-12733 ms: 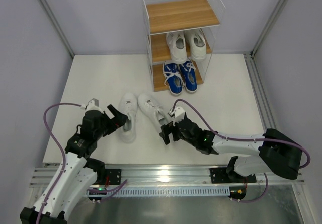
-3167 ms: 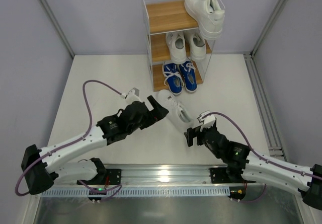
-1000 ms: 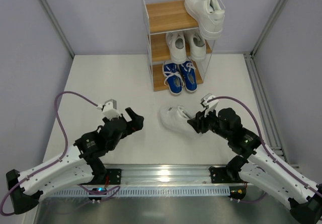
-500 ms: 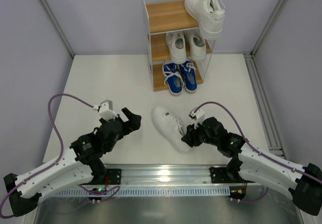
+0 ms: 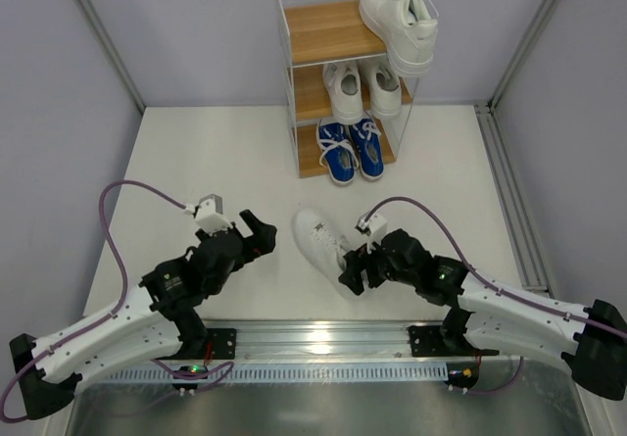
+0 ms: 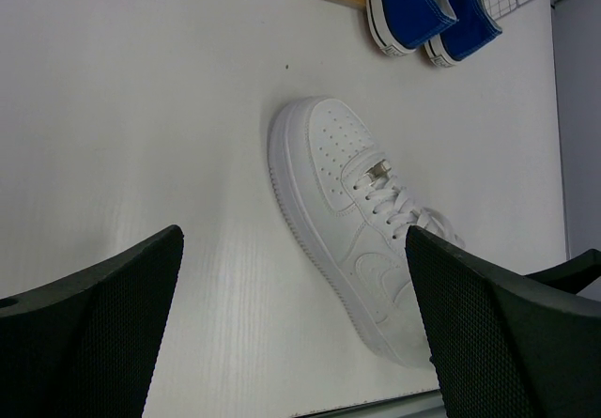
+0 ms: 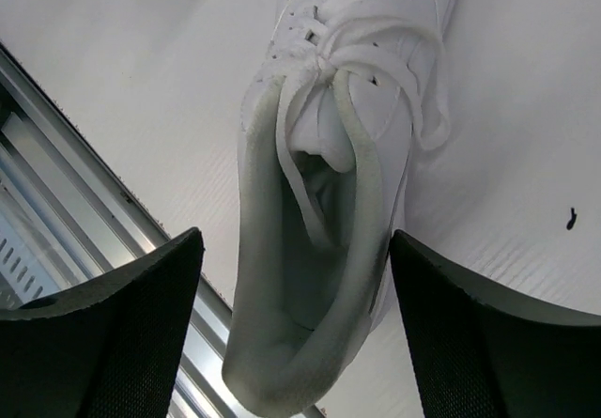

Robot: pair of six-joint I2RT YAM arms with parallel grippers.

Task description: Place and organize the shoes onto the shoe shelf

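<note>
R gripper [image 7: 293, 244] wide apart, no grip, astride white sneaker [image 7: 362, 70] heel; wrist and top cams.

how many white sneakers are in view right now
4 white sneakers: one on the shoe shelf's top board, two side by side on its middle board, one on the table by the right gripper. None appears hidden.

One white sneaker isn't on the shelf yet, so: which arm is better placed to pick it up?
Right: the right pincer, open, straddles the heel of the white sneaker, a finger on each side. The left pincer, also open, hangs apart from it.
</note>
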